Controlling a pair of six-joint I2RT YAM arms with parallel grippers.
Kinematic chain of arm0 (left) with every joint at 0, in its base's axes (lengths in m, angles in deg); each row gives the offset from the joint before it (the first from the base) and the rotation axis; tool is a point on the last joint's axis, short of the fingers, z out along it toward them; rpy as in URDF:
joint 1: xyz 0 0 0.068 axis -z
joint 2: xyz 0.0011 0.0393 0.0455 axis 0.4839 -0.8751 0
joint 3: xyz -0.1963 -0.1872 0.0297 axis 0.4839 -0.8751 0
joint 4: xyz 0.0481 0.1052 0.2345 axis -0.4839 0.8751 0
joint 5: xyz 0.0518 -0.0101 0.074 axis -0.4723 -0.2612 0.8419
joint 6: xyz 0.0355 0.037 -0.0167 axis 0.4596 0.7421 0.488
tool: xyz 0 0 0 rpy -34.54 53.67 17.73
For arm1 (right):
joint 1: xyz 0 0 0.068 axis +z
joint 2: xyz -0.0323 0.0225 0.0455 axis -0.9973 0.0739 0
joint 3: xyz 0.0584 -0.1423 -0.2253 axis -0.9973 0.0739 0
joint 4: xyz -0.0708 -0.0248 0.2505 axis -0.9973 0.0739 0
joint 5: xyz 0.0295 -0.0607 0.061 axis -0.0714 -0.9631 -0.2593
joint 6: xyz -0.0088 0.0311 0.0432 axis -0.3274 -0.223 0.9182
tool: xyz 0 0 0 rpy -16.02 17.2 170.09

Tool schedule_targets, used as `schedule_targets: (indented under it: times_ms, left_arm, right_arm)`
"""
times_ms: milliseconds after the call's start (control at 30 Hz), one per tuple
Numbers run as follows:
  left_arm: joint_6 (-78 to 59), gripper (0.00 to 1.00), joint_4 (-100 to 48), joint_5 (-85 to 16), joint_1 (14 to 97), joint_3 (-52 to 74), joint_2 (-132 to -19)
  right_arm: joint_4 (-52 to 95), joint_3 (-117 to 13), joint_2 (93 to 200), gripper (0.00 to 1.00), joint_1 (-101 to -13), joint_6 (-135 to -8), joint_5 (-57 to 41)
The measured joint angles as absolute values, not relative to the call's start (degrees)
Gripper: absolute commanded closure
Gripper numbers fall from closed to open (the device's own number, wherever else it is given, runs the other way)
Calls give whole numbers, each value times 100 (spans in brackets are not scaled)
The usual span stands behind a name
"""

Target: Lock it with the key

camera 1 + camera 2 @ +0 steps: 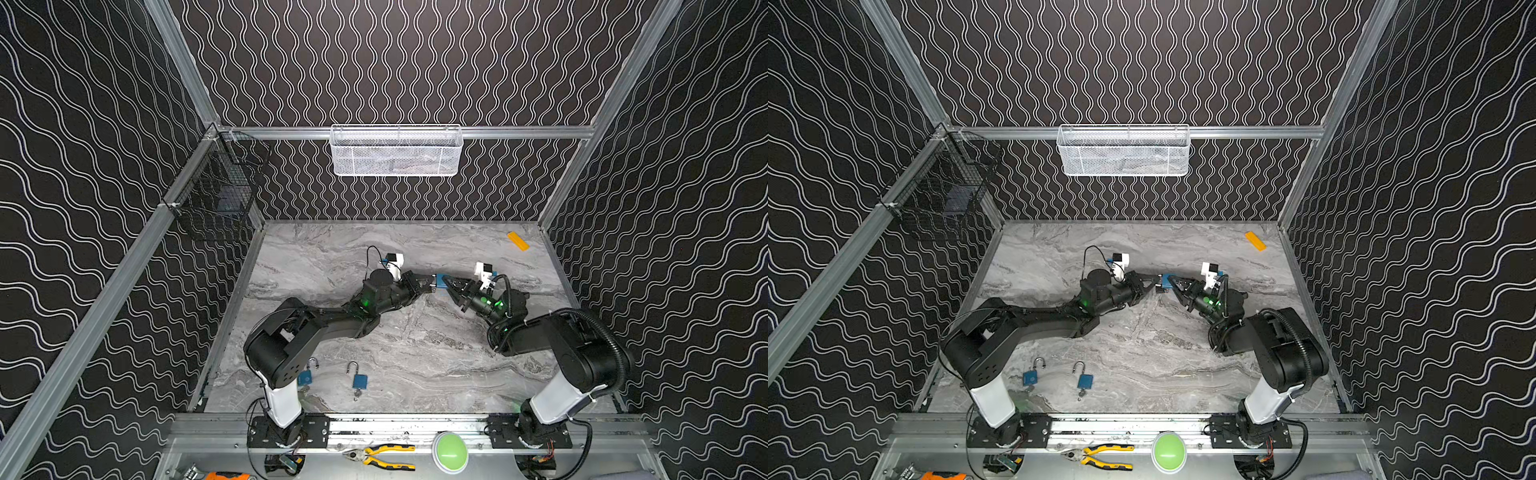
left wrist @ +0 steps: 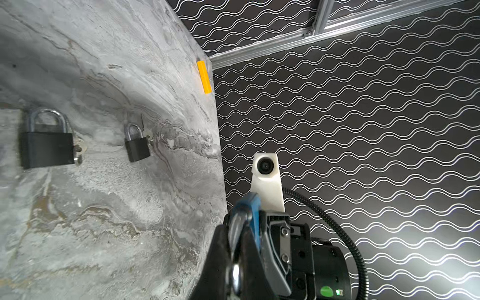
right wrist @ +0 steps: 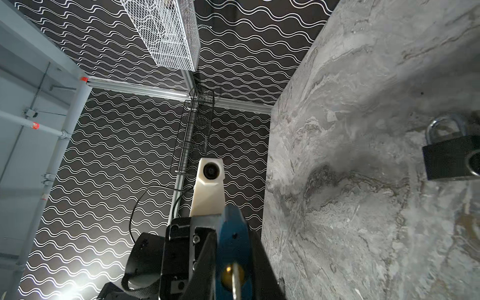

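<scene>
A dark enclosure with wavy-lined walls is seen, floored by a grey marbled tabletop. Over its middle, a blue padlock is held off the surface between the two grippers, which meet tip to tip. The left gripper is clenched tight on the padlock's shackle end; the metal loop is seen between its fingers in the left wrist view. The right gripper is closed on the padlock's body from the opposite side, a black finger lying against each flat face. In the right wrist view a key is seen standing in the brass keyhole at the bottom of the padlock, on the end turned towards the right gripper. A second padlock and a third padlock are laid flat well behind the left gripper, near that arm's base, each with its shackle raised. A yellow block is seen beyond the right gripper, in the far corner. A white mesh basket is hung on the back wall.
</scene>
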State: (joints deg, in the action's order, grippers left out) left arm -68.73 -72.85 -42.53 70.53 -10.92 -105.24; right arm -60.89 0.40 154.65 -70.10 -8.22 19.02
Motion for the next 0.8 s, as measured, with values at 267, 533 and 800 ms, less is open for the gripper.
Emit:
schedule_targets:
  times_ms: [267,533,800]
  left_arm:
    - [-6842,99,-7314,-4413,6967,-1193,-10406]
    - [-6884,92,-7738,-4502,6930,-1267,-10575]
    - [-6875,87,-7794,-4603,6930,-1219,-10625]
  right_arm:
    - [-6207,-3,15513,100,-6986,-772,2042]
    - [-6256,-3,15548,100,-6986,-763,2059]
    - [-6301,-5,15550,100,-6966,-713,2125]
